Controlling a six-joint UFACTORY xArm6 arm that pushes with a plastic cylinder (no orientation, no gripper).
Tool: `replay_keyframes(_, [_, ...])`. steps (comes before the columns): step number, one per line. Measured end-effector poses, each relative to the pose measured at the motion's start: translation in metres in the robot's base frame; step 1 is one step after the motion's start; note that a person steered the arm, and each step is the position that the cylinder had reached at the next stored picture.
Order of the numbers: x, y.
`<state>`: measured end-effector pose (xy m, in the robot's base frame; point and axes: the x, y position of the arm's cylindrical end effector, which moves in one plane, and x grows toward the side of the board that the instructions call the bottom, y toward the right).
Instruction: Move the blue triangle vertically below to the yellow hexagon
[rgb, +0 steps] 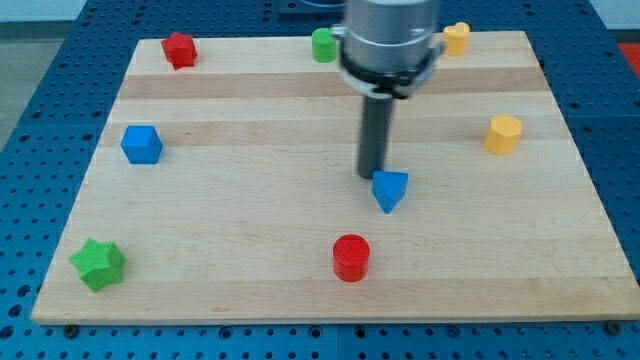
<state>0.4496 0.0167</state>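
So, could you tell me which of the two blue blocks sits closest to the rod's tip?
The blue triangle block, just right of and below my tip, apparently touching. The blue cube block sits far off at the view's left.

Wooden tabletop, pale planks, carrying eight blocks. Blue triangle lies touching or just beside my tip, toward the view's lower right of it. Red cylinder below the tip. Yellow hexagon well to its right. Blue cube and green star far left. Red star, green block and yellow block along the top edge.
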Motion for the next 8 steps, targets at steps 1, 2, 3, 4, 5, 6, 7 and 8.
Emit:
replay_keyframes(1, [0.001,-0.045])
replay_keyframes(2, [0.016,-0.037])
replay_keyframes(3, [0.023,-0.004])
replay_keyframes(4, [0.023,0.034])
replay_keyframes(5, [0.028,0.072])
replay_keyframes(6, [0.035,0.099])
replay_keyframes(7, [0.042,0.109])
replay_keyframes(8, [0.066,0.123])
